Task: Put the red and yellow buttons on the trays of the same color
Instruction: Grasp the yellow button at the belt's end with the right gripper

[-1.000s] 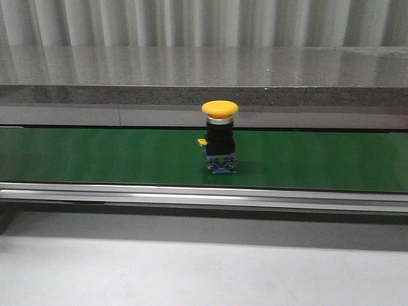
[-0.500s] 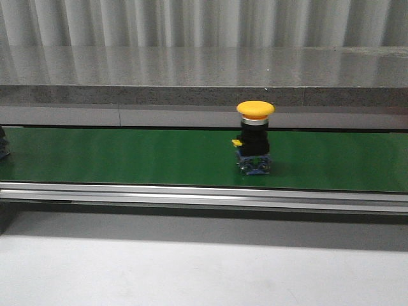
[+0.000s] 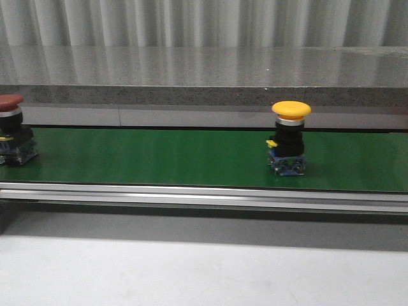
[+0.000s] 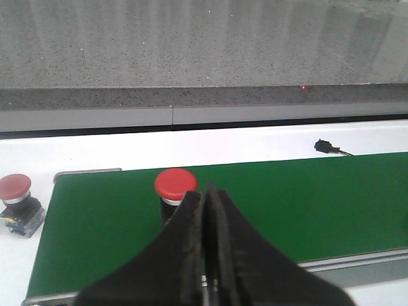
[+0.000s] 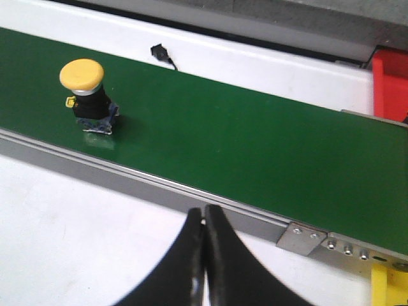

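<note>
Both grippers, left point(image 4: 205, 255) and right point(image 5: 204, 255), are pressed together, empty. Left gripper hides the red button's point(image 4: 175, 185) base; red tray point(image 5: 390, 83) is cut off.

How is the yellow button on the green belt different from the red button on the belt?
The yellow button has a yellow cap; the red button has a red one. In the front view the yellow button stands toward the belt's right part, the red button at its far left edge. Both stand upright on the green belt, with mushroom caps over dark bodies.
</note>
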`<action>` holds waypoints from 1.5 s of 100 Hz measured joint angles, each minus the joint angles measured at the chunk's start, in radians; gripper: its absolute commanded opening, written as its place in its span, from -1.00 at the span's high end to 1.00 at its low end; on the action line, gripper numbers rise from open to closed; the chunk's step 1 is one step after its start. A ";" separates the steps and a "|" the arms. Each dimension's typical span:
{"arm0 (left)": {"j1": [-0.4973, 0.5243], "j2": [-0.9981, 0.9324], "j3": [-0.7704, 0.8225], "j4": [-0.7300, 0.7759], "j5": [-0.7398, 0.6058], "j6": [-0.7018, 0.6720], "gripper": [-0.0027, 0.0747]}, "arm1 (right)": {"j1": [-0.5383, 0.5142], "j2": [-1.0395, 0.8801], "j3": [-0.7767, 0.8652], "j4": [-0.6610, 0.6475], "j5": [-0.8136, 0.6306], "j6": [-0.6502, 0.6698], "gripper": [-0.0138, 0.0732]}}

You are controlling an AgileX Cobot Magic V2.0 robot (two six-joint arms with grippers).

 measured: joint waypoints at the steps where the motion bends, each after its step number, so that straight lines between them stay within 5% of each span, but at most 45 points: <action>1: 0.000 0.000 0.000 0.000 0.000 0.000 0.98 | 0.002 0.010 -0.005 0.000 0.002 0.000 0.56; 20: 0.000 0.000 0.000 0.000 0.000 0.000 0.98 | 0.039 0.263 -0.140 0.029 0.017 0.000 -0.47; 33: 0.000 0.000 0.000 0.000 0.000 0.000 0.98 | 0.048 0.429 -0.235 0.066 0.038 0.000 -0.81; 66: 0.000 0.000 0.000 0.000 0.000 0.000 0.98 | 0.048 0.781 -0.401 0.111 0.133 0.000 -0.81; 98: 0.000 0.000 0.000 0.000 0.000 0.000 0.98 | 0.048 0.987 -0.442 0.111 0.051 0.000 -0.78; 107: 0.000 0.000 0.000 0.000 0.000 0.000 0.98 | 0.048 1.025 -0.442 0.111 0.007 -0.013 -0.58; 129: 0.000 0.000 0.000 0.000 0.000 0.000 0.98 | 0.048 1.060 -0.442 0.111 -0.033 -0.033 0.33; 150: 0.000 0.000 0.000 0.000 0.000 0.000 0.98 | 0.040 1.044 -0.442 0.111 -0.075 -0.006 0.43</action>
